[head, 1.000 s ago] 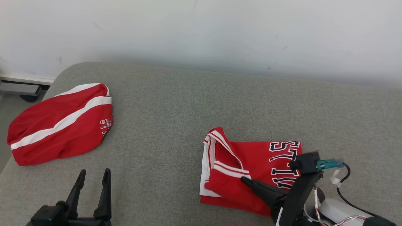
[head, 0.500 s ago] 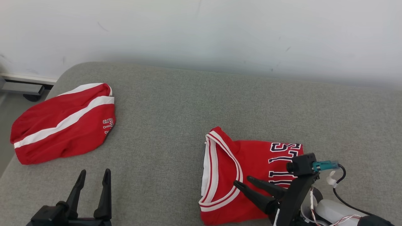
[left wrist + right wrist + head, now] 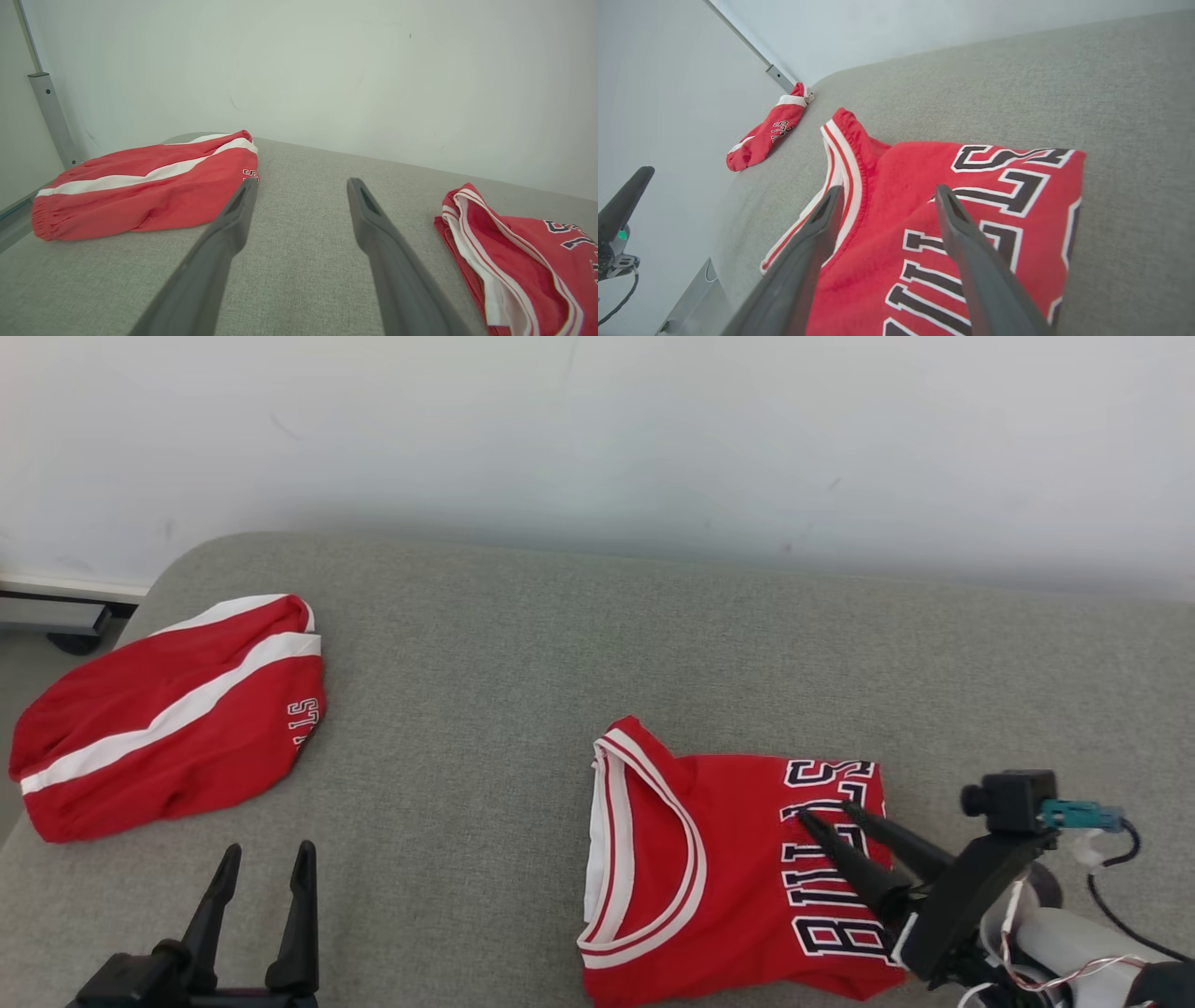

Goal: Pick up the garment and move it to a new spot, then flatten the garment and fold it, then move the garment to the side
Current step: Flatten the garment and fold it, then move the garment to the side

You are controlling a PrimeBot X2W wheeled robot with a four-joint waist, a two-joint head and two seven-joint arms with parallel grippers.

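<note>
The grey fabric surface (image 3: 485,709) lies bare through its middle, a wide lane from 6 o'clock up to 12, where the white wall (image 3: 597,429) closes it off. At 9 o'clock the red shorts (image 3: 168,719) heap up near the rounded corner; at 4 o'clock the folded red jersey (image 3: 728,868) lies flat. The left tool (image 3: 268,849), fingers spread, has open cloth ahead. The right tool (image 3: 826,810) hovers spread over the jersey's lettering, with bare surface beyond at 1 to 3 o'clock.
</note>
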